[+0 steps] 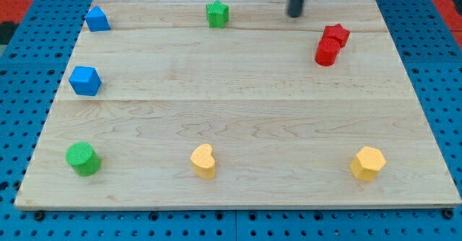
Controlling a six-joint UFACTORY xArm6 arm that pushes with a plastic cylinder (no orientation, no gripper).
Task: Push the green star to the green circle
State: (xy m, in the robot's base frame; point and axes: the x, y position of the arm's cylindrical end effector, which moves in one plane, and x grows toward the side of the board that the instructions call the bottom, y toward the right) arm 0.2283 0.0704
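The green star [216, 14] sits near the view's top edge of the wooden board, a little left of centre. The green circle [83, 158] stands at the view's bottom left corner of the board. My tip [294, 14] is at the view's top, to the right of the green star and well apart from it, with bare board between them. It is up and left of the red blocks.
A red star [336, 34] and a red cylinder [326, 52] touch at the view's upper right. Two blue blocks [97, 18] [85, 80] lie on the left side. A yellow heart [203, 160] and a yellow hexagon [368, 162] lie along the bottom. The board's edge [238, 206] borders blue pegboard.
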